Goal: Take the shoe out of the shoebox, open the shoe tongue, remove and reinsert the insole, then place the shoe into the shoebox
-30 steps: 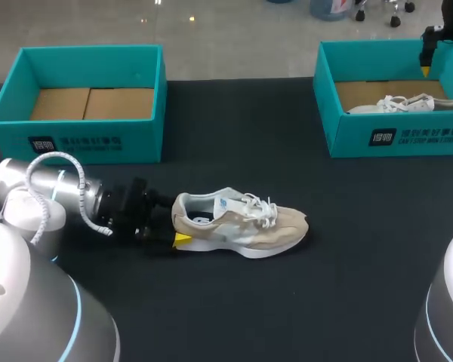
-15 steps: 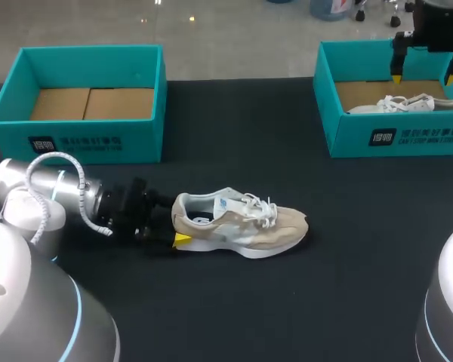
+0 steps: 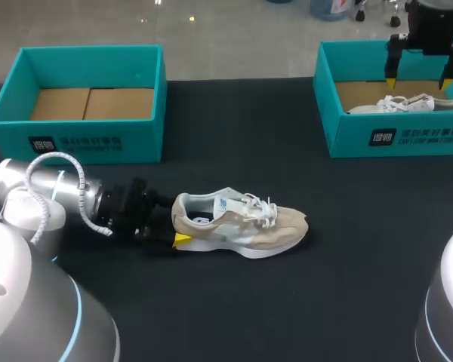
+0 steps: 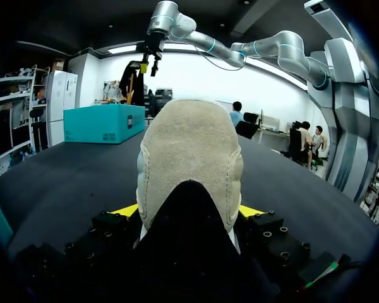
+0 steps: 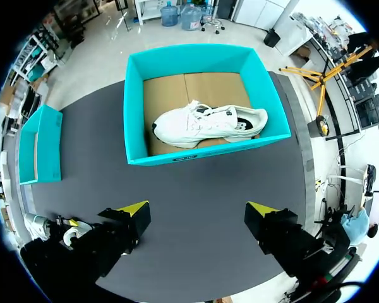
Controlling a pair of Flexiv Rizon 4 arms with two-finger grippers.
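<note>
A beige shoe (image 3: 241, 222) lies on its sole in the middle of the black table, toe to the right. My left gripper (image 3: 176, 228) is shut on its heel; in the left wrist view the heel (image 4: 189, 164) fills the space between the two yellow tips. A white shoe (image 3: 408, 104) lies in the teal shoebox (image 3: 377, 136) at the back right. My right gripper (image 3: 417, 79) hangs open above that box, fingers pointing down. From its wrist, the white shoe (image 5: 208, 123) lies in the box (image 5: 196, 154) far below the open gripper (image 5: 199, 211).
A second teal shoebox (image 3: 83, 139) stands at the back left with only cardboard on its floor. The black table surface (image 3: 347, 249) stretches bare to the right of the beige shoe.
My right gripper has moved left from the view's far edge to above the right shoebox and turned so both fingers show. The left gripper and the beige shoe have not moved.
</note>
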